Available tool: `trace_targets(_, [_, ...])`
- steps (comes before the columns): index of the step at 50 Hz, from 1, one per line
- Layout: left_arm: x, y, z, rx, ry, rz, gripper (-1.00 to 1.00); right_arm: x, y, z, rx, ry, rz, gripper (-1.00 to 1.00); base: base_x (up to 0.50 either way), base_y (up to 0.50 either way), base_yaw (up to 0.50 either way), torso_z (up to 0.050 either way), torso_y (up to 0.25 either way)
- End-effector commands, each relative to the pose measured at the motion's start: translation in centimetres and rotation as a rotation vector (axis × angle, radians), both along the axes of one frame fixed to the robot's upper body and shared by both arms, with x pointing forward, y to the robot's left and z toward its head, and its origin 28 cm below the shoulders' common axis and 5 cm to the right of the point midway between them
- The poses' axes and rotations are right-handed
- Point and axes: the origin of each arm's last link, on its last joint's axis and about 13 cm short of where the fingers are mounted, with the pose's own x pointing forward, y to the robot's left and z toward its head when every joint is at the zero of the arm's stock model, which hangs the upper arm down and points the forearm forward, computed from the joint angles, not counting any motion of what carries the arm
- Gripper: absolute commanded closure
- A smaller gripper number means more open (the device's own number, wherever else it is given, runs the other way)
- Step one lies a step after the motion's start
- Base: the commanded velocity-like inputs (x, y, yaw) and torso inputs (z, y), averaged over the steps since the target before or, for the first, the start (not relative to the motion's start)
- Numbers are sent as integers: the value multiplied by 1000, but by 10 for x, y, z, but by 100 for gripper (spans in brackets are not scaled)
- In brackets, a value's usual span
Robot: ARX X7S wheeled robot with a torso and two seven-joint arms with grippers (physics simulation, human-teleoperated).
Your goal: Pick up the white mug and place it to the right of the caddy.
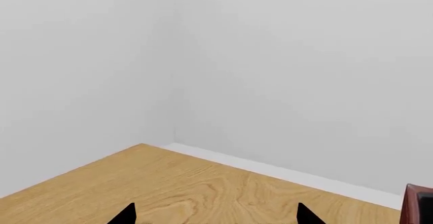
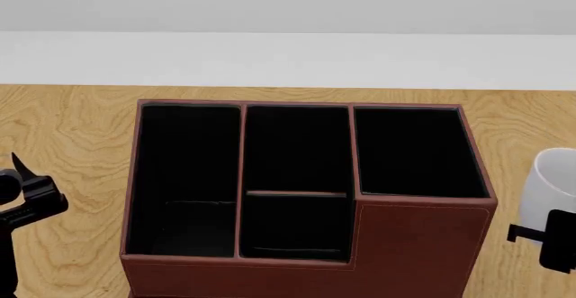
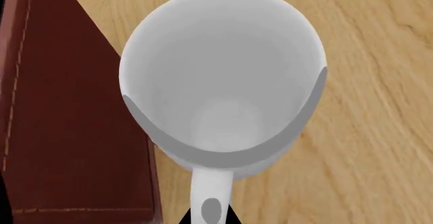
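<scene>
The white mug is seen from above, its mouth open and its loop handle pointing toward the camera. My right gripper is shut on that handle, with a black fingertip on each side. The mug is close beside the right wall of the reddish-brown caddy. In the head view the caddy fills the middle and the white mug shows at the right edge above my right gripper. Whether the mug rests on the table cannot be told. My left gripper is open over bare wood, left of the caddy.
The wooden table runs back to a white wall behind the caddy. My left gripper stays low at the head view's left edge. A room corner shows in the left wrist view.
</scene>
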Motion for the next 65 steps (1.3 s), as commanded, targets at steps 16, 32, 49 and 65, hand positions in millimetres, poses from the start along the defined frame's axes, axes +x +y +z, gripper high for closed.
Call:
trace_targets(16, [-2, -2, -6, 6, 17, 1, -100, 2, -3, -25, -3, 29, 1, 100, 0, 0, 0, 0, 1])
trace_targets(32, [0, -2, -11, 6, 22, 0, -100, 5, -4, -41, 14, 40, 4, 100, 0, 0, 0, 0, 0])
trace_targets(49, [1, -7, -11, 22, 27, -7, -100, 1, 0, -61, 27, 63, 13, 100, 0, 0, 0, 1, 1])
trace_targets(65, [2, -9, -16, 26, 37, -11, -100, -2, 5, -75, 38, 72, 24, 100, 0, 0, 0, 0, 0])
